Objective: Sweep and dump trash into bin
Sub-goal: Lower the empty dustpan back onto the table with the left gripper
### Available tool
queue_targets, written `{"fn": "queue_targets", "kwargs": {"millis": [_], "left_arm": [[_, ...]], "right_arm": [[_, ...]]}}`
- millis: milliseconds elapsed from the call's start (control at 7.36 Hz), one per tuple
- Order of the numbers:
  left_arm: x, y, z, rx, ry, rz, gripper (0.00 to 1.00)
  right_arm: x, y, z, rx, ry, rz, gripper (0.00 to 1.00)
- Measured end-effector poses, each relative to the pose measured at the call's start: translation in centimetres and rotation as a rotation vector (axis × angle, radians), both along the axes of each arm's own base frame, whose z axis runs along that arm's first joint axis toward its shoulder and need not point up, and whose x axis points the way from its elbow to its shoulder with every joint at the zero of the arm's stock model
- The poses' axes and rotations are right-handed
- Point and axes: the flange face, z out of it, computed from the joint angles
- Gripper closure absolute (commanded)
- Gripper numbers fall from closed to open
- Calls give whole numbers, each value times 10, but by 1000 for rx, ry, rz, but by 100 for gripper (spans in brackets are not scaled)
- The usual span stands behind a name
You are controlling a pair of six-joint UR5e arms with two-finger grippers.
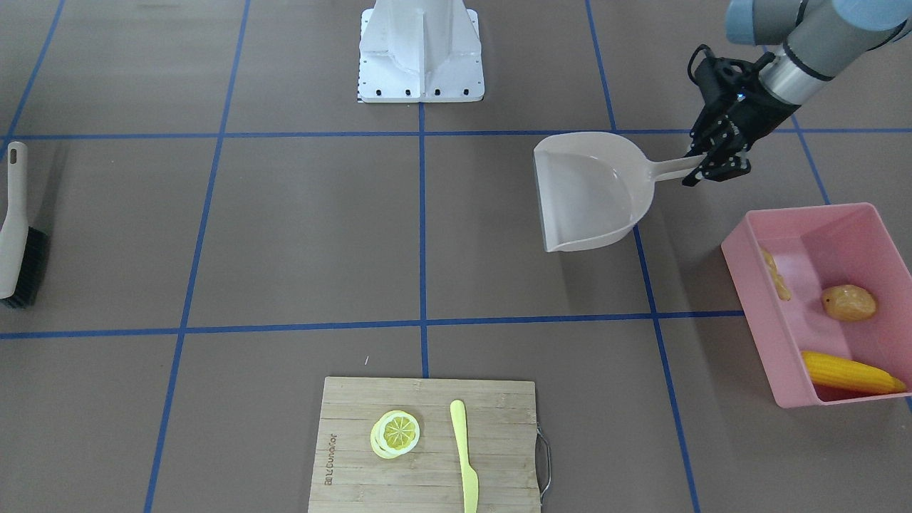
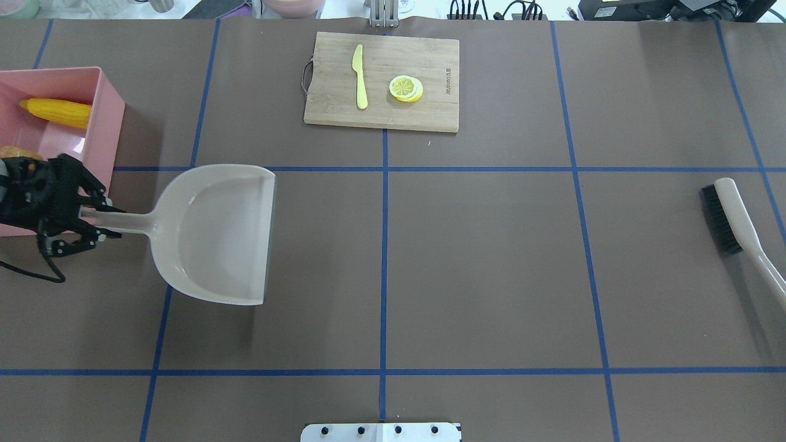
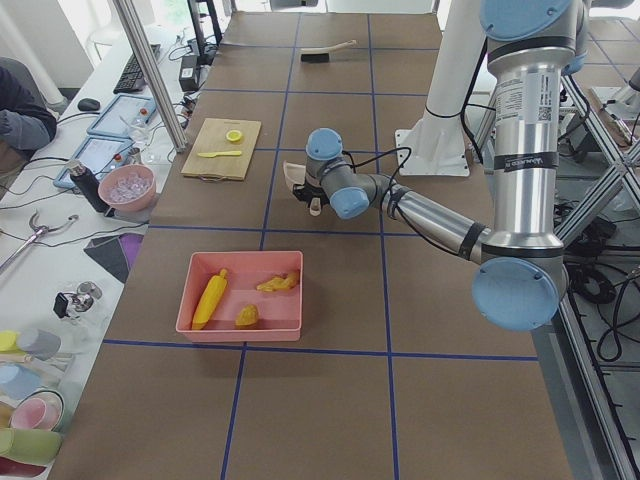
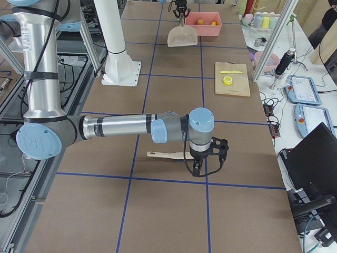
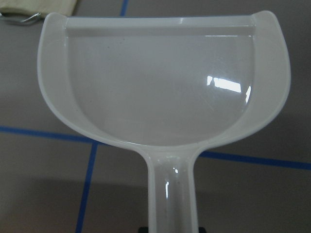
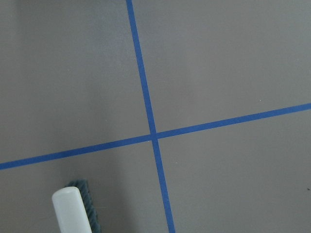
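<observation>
We find the left gripper (image 1: 705,167) clamped on the end of the handle of the beige dustpan (image 1: 591,192). The pan's wide mouth faces the robot's right, toward the table's middle, and its handle runs along the table's length. The pan is held up off the table (image 1: 299,235).

The pink bin (image 1: 819,242) stands just beside this gripper, on the side away from the robot's base. All three items of trash lie inside it:
- **Corn cob** (image 1: 848,374): long and yellow, it lies against the wall farthest from the robot. Its long axis follows that wall and its tapered tip points to the robot's left.
- **Potato** (image 1: 848,303): a brown oval, it sits near the middle of the floor.
- **Ginger root** (image 1: 776,274): knobbly and tan, it lies against the wall nearest the table's centre.

The right gripper (image 4: 206,161) hangs over the brush (image 1: 16,235), which lies flat on the table, well apart from the bin. We cannot tell how its jaws stand.

A cutting board (image 1: 356,442) carries lemon slices (image 1: 395,433) and a knife (image 1: 464,456).
</observation>
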Motion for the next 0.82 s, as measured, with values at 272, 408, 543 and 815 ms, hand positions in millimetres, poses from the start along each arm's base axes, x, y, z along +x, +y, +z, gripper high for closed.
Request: {"fn": "queue_targets", "kwargs": {"millis": [272, 408, 543, 815], "left_arm": [[63, -13, -4, 14, 22, 55, 86], [81, -20, -11, -11, 34, 52, 86], [93, -26, -17, -32, 43, 45, 83], [107, -31, -14, -53, 39, 46, 66]], "right_arm": [[0, 0, -1, 13, -1, 0, 0], [0, 2, 2, 40, 0, -6, 0], [0, 14, 11, 74, -4, -10, 0], [-2, 61, 45, 130, -38, -16, 0]]}}
